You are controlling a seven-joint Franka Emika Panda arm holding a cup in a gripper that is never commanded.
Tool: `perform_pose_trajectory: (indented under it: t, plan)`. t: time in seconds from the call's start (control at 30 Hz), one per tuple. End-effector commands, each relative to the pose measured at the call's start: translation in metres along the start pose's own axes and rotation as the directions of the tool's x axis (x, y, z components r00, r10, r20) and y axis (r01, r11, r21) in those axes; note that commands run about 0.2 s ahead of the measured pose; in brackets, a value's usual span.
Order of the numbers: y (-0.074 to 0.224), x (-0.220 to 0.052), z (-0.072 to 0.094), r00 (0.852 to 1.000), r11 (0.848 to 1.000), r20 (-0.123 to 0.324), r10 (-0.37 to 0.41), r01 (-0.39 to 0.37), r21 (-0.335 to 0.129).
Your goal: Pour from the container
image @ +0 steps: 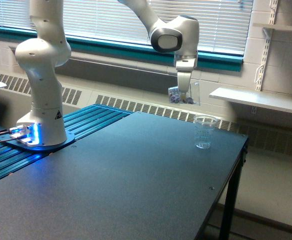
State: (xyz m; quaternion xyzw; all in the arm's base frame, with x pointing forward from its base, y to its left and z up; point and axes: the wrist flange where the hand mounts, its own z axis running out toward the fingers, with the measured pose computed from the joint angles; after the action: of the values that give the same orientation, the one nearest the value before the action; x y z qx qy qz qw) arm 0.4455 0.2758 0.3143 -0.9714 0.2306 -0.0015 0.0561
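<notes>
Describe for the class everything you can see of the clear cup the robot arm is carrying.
The cup is clear, colourless plastic with smooth plain walls, hard to make out against the wall behind it. Small dark, bluish pieces lie gathered in its bottom. It hangs in the air roughly upright, clamped by the gripper, whose fingers come down from above. Nothing else touches it. It sits above the far end of the dark table, higher than the smaller clear cup standing there, and toward the exterior view's left of it.

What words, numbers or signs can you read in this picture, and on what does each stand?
Triangular warning sign on the arm's base: no words legible.
Faint printed lines on the small cup on the table: too small to read.
Cup in the hand: no text visible.
</notes>
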Motion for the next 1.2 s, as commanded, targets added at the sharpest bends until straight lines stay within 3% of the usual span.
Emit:
perform_pose_trajectory:
  t: [0.03, 0.43, 0.6, 1.0, 1.2]
  plan:
    - [-0.006, 0.004, 0.009, 0.999, 1.0, 0.031, 0.027, -0.027, -0.011]
    - [-0.013, 0.022, 0.025, 0.989, 0.995, 0.104, 0.101, -0.098, -0.033]
    - [-0.016, 0.03, 0.024, 0.983, 0.991, 0.13, 0.131, -0.128, -0.035]
    - [-0.025, 0.034, 0.019, 0.978, 0.988, 0.147, 0.151, -0.145, -0.051]
    - [-0.031, 0.031, 0.008, 0.971, 0.987, 0.181, 0.159, -0.154, -0.038]
